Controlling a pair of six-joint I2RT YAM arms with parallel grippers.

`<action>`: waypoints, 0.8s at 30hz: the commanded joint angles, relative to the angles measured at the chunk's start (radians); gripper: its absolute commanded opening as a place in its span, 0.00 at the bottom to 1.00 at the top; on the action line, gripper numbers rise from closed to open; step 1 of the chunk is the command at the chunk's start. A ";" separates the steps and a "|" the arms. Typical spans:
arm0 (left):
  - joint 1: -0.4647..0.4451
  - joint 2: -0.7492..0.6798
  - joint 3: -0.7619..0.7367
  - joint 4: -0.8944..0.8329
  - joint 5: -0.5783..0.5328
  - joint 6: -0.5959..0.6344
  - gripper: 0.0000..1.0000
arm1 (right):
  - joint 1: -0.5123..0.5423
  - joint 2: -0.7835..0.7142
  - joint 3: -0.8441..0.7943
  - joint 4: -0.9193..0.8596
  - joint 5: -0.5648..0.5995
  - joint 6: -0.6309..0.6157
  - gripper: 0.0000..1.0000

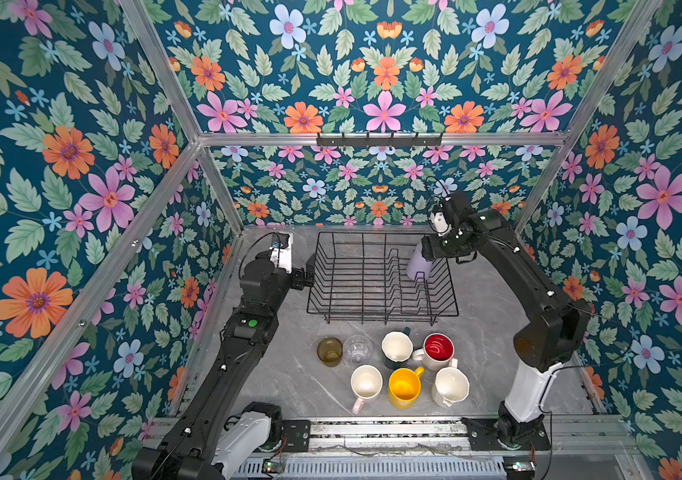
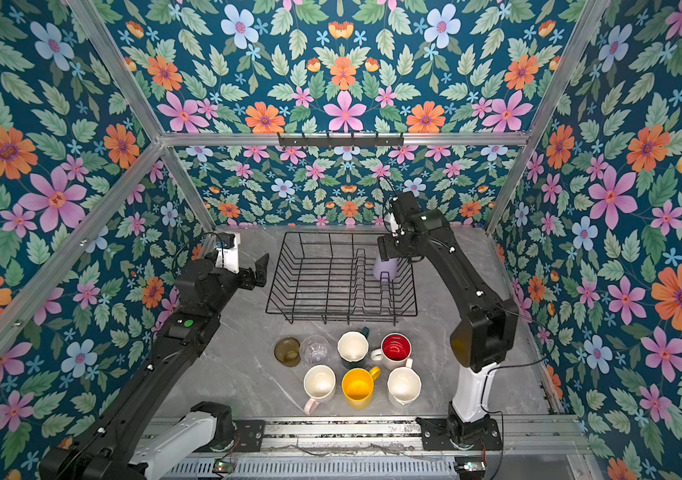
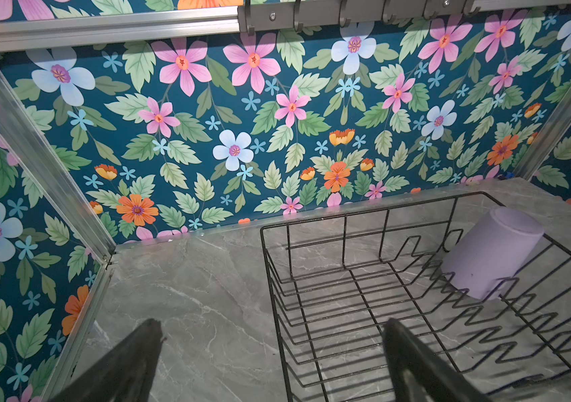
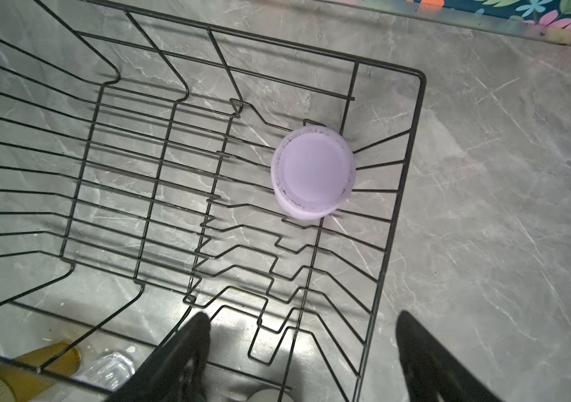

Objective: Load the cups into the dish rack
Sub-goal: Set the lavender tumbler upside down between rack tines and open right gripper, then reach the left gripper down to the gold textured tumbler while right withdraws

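Observation:
The black wire dish rack [image 1: 372, 312] [image 2: 331, 312] stands at the back of the table. A lilac tumbler [image 1: 418, 264] [image 2: 387, 268] [image 4: 313, 172] sits upside down in its far right corner, beside the dividers. My right gripper [image 1: 424, 253] [image 4: 303, 323] hovers just above the tumbler, open and empty. At the rack's left end my left gripper [image 1: 308, 274] [image 3: 272, 327] is wide open, holding nothing. In front of the rack stand an olive-amber glass [image 1: 329, 351], a clear glass [image 1: 357, 349], and dark green [image 1: 396, 348], red-lined white [image 1: 438, 349], pale pink [image 1: 366, 384], yellow [image 1: 404, 386] and white [image 1: 450, 384] mugs.
A black hook rail [image 1: 379, 139] hangs on the back frame bar above the rack. Flowered walls and aluminium posts close in the back and both sides. Both arm bases sit on a metal rail [image 1: 372, 432] along the front edge.

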 commanded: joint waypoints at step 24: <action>0.000 -0.081 0.153 -0.728 0.016 -0.247 0.81 | 0.061 -0.556 -0.664 0.326 -0.003 0.196 0.83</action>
